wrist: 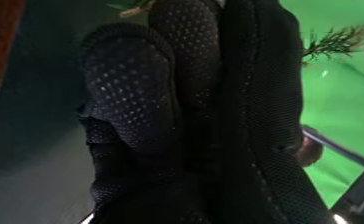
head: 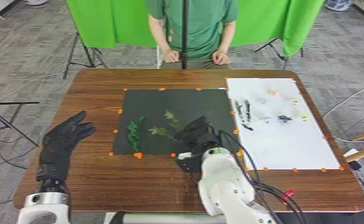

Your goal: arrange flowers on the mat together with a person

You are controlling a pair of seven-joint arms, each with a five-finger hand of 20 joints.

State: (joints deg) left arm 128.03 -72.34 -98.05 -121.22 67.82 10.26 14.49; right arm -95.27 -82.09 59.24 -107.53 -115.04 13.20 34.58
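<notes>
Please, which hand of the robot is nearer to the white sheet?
Right. The right hand is over the dark mat, close to the white sheet; the left hand is over the table, beyond the dark mat's left side.

Bright, even light fills the head view

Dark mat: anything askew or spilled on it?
Nothing stands out: the dark mat looks straight-edged, with orange pieces along its border, and the dark green sprig near its left edge lies fully on it.
</notes>
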